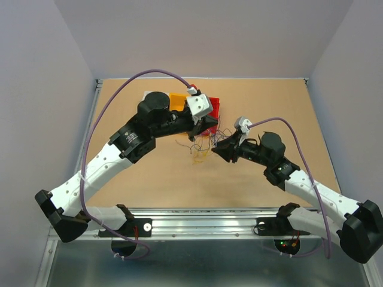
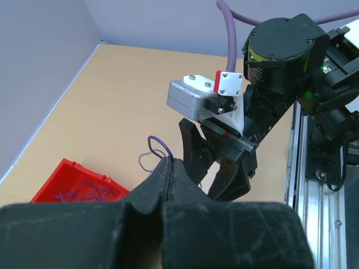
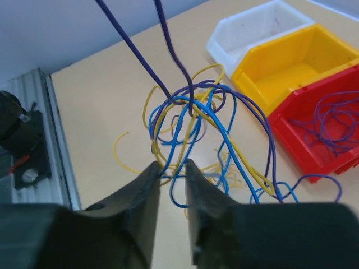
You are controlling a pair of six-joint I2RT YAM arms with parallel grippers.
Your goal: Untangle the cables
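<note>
The cables (image 3: 193,117) are a loose tangle of thin blue, yellow and purple wires hanging well above the table (image 1: 203,145). Two purple strands (image 3: 140,56) rise taut out of the top of the knot. My left gripper (image 2: 170,161) is shut on a purple cable (image 2: 159,144), whose loop sticks out above its tips; from above, the left gripper (image 1: 210,124) is over the tangle. My right gripper (image 3: 173,167) faces the knot's lower edge, jaws apart with a narrow gap. Blue and yellow strands pass between its fingers. From above, the right gripper (image 1: 216,146) is right of the tangle.
Three bins stand in a row behind the tangle: a red bin (image 3: 320,129) with several purple wires in it, an empty yellow bin (image 3: 291,67) and a white bin (image 3: 252,31). Loose yellow strands (image 3: 126,157) lie on the table. A metal rail (image 1: 203,224) runs along the near edge.
</note>
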